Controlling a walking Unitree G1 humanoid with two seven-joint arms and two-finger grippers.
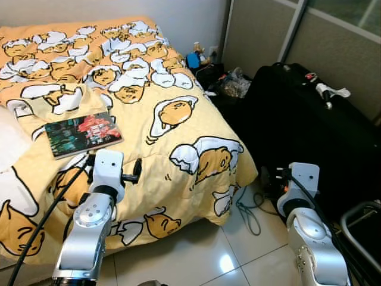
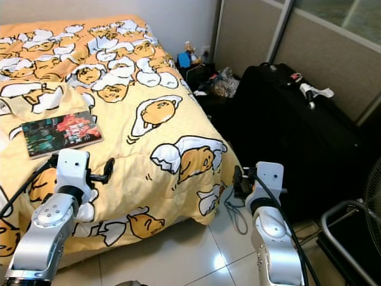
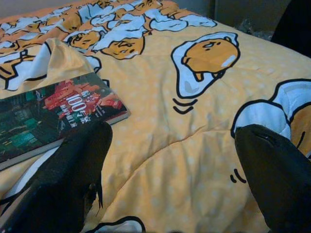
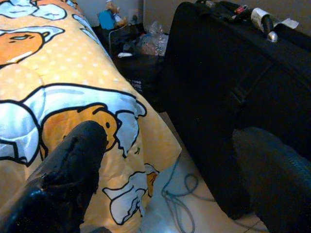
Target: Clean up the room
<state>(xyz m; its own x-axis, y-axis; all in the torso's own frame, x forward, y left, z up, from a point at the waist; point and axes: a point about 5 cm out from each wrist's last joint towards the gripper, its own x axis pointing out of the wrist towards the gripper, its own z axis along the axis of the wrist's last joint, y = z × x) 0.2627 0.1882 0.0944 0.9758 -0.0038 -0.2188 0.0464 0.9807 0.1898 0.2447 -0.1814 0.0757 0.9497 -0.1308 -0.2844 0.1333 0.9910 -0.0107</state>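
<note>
A dark-covered book (image 1: 83, 134) with a red patch lies flat on the yellow cartoon-print duvet (image 1: 178, 149) of the bed. My left gripper (image 3: 175, 133) hovers open over the duvet just in front of the book (image 3: 48, 116), one finger (image 3: 73, 170) close to the book's near edge, nothing held. My right gripper (image 4: 170, 133) is open and low, past the bed's foot corner, between the hanging duvet (image 4: 58, 97) and a black suitcase (image 4: 233, 73). It holds nothing.
The large black suitcase (image 1: 303, 119) lies to the right of the bed. Bags and small clutter (image 1: 229, 80) fill the corner by the wall. A green cable (image 1: 250, 208) trails on the white tiles. A metal frame (image 1: 360, 223) stands at far right.
</note>
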